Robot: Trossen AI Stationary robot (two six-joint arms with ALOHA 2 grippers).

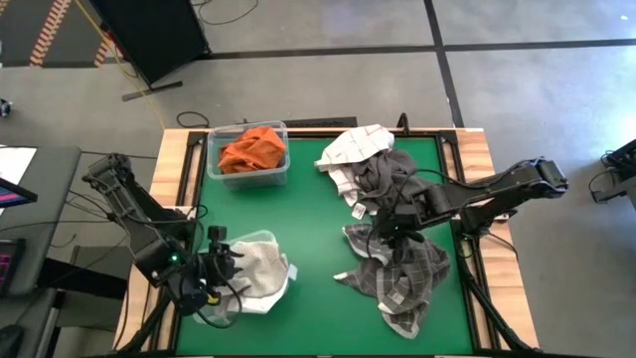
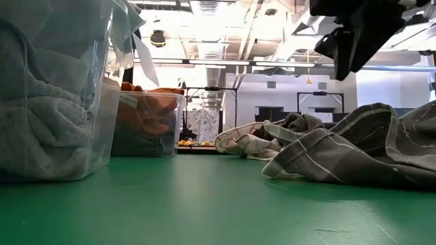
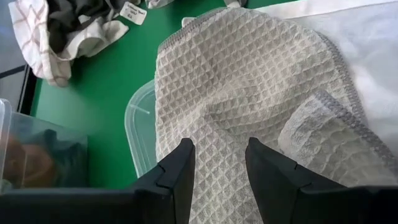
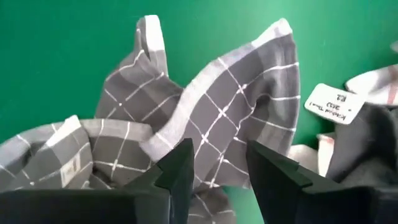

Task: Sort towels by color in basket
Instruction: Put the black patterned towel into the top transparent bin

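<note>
Right claw (image 1: 390, 237): over the checked towel (image 1: 397, 273) on the right half of the green surface (image 1: 318, 199), fingers (image 4: 177, 171) parted with a fold of that towel's grey-and-white cloth showing between them; whether they pinch it cannot be told. Left claw (image 1: 221, 267): at the near left, above a clear bin (image 1: 260, 241), fingers (image 3: 180, 174) apart over a grey waffle towel (image 3: 249, 93) that lies draped across the bin's rim beside a white towel (image 3: 367, 50); no grip visible. Orange towels (image 1: 253, 149): bunched in a second clear bin (image 1: 221, 175) at the far left of the surface. Unsorted heap, right side: a white towel with thin red lines (image 1: 353, 149) at the far end, a dark grey towel (image 1: 383, 179) just near of it and touching it, then the checked towel spread toward the near edge, its corner trailing left. White care label (image 4: 333, 102): attached at the edge of the heap, lying on the green beside the checked towel. Low view: near-left bin wall fills the left, orange bin behind it, checked towel crumpled at right under the right arm.
</note>
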